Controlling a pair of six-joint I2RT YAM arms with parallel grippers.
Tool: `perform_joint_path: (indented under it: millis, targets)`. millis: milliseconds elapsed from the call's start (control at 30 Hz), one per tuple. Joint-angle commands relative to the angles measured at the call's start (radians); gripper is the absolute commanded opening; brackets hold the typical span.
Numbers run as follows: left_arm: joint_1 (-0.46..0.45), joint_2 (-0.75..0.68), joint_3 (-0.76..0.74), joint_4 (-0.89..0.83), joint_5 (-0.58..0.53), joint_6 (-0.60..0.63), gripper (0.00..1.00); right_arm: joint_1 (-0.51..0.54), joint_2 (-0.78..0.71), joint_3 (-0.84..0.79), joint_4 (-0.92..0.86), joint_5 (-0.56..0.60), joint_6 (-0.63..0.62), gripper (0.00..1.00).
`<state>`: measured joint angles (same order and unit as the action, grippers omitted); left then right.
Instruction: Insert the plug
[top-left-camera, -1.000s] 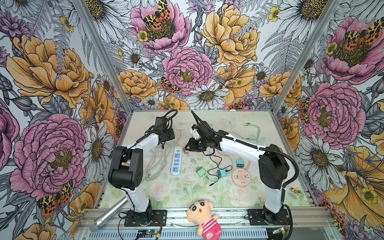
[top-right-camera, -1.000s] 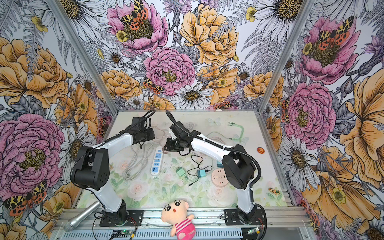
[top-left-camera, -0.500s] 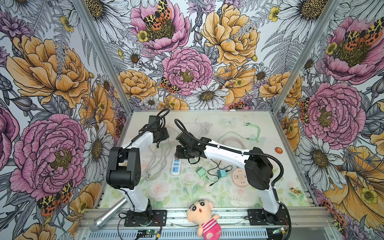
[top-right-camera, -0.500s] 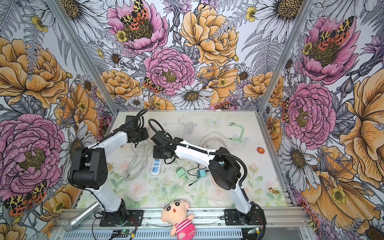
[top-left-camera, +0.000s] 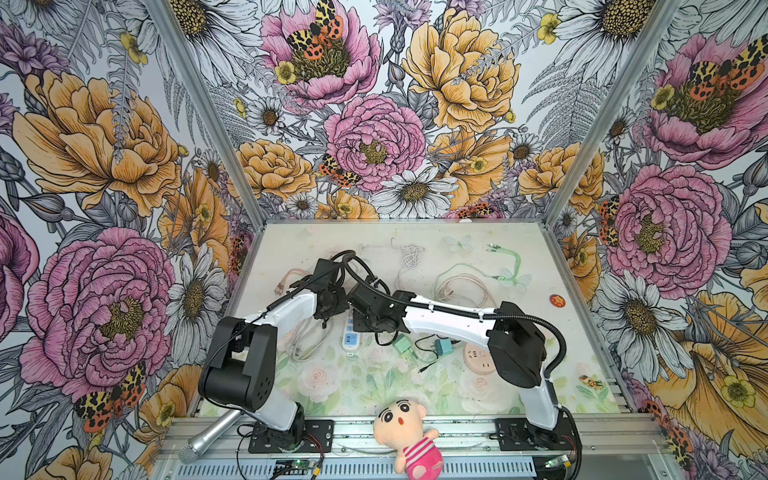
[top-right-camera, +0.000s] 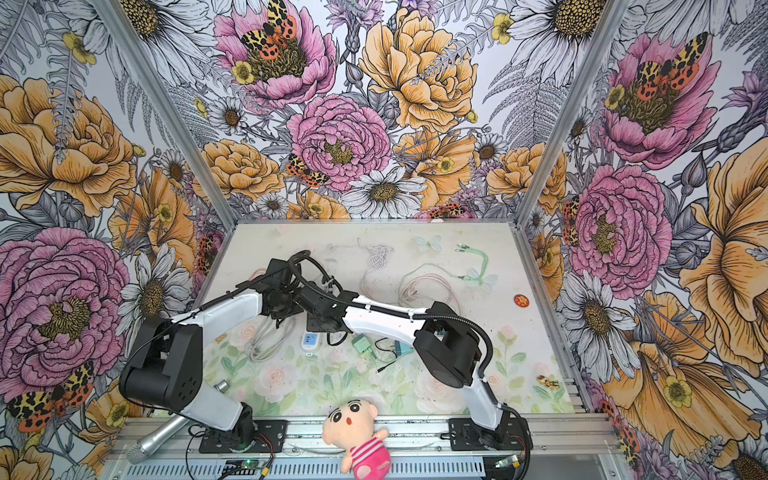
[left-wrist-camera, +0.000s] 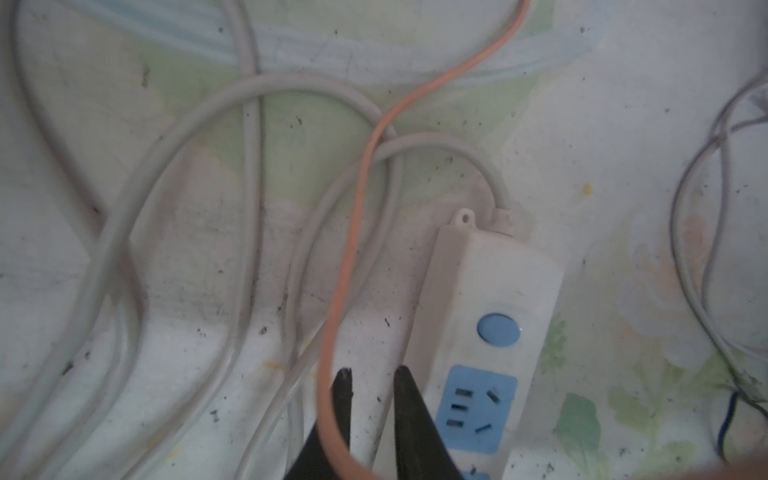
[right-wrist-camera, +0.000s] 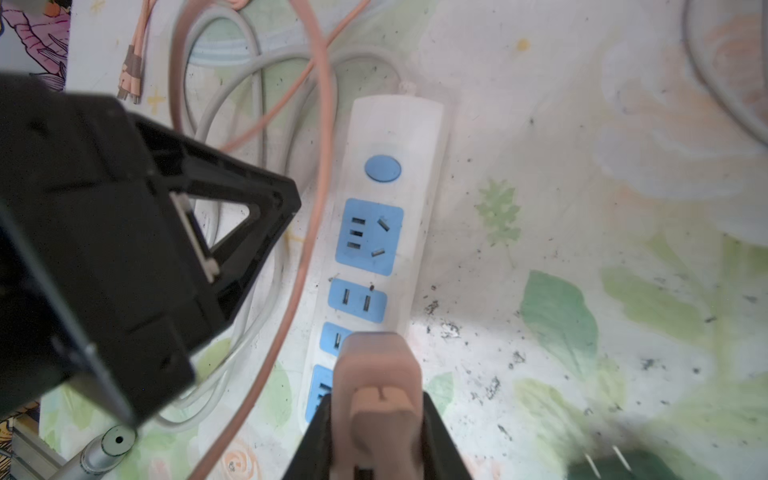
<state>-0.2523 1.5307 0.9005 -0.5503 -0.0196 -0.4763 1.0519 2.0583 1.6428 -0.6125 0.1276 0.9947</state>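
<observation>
pink plug (right-wrist-camera: 376, 399) moved over white power strip (right-wrist-camera: 370, 270), right jaws clamping.

So the plug (right-wrist-camera: 376, 374) is a chunky pinkish-beige one trailing a thin salmon cable (right-wrist-camera: 320, 166). It's clamped in the right gripper (right-wrist-camera: 376, 415) right over the third socket block of the power strip (right-wrist-camera: 390, 124), can't tell if it's touching. The strip is white with blue sockets and a round blue button, lying flat, face up, mid-table (top-left-camera: 519, 257).
</observation>
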Motion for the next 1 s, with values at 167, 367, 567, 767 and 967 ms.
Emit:
perform_joint_path:
  millis: [167, 367, 567, 767, 967]
  targets:
    - [-0.031, -0.067, -0.049, -0.071, -0.060, -0.063, 0.20, 0.007, -0.086, -0.020, 0.007, 0.031, -0.029, 0.00]
    - [-0.082, -0.004, -0.077, -0.069, -0.049, -0.086, 0.18, 0.005, -0.114, -0.035, 0.008, 0.032, -0.053, 0.00]
    - [-0.103, -0.015, -0.122, -0.035, -0.007, -0.113, 0.16, 0.003, -0.113, -0.034, 0.010, 0.017, -0.068, 0.00]
    - [-0.133, -0.089, -0.195, -0.010, 0.047, -0.147, 0.17, -0.011, -0.114, -0.039, 0.010, -0.030, -0.089, 0.00]
    - [-0.140, -0.048, -0.245, 0.122, 0.170, -0.178, 0.17, -0.014, -0.118, -0.056, 0.011, -0.046, -0.091, 0.00]
